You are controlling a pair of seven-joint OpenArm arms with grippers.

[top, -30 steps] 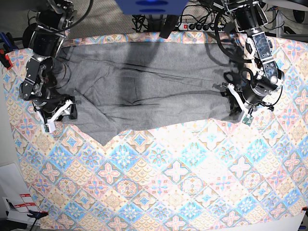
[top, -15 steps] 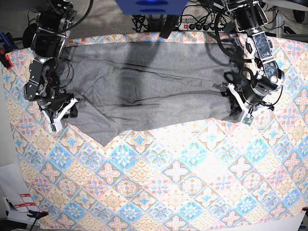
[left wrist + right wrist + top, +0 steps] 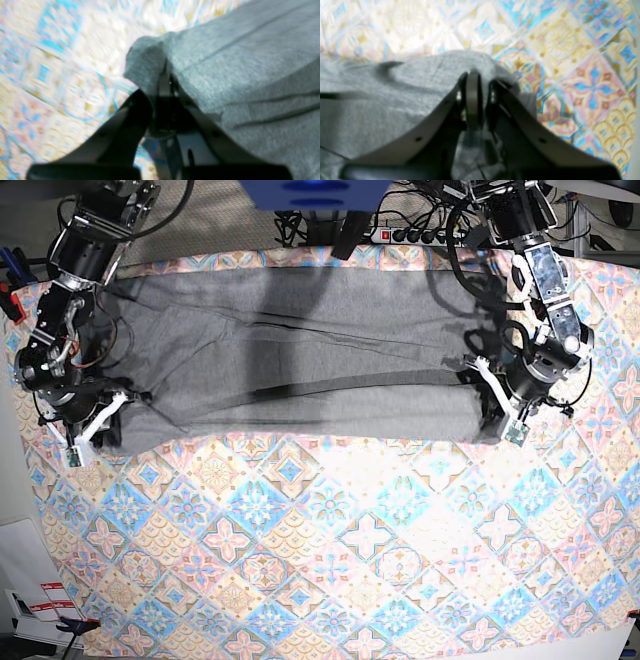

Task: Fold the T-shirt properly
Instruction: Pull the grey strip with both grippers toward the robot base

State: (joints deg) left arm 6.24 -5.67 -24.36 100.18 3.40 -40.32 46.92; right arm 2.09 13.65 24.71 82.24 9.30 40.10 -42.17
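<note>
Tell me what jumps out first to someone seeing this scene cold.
A grey T-shirt stretched wide across the far half of a colourful tile-patterned cloth grabs the eye first. At each end a black arm pinches its near edge: the right gripper at the base view's left, the left gripper at its right, both shut on fabric. A white-and-red object lies beyond the cloth's edge at the base view's lower left.
</note>
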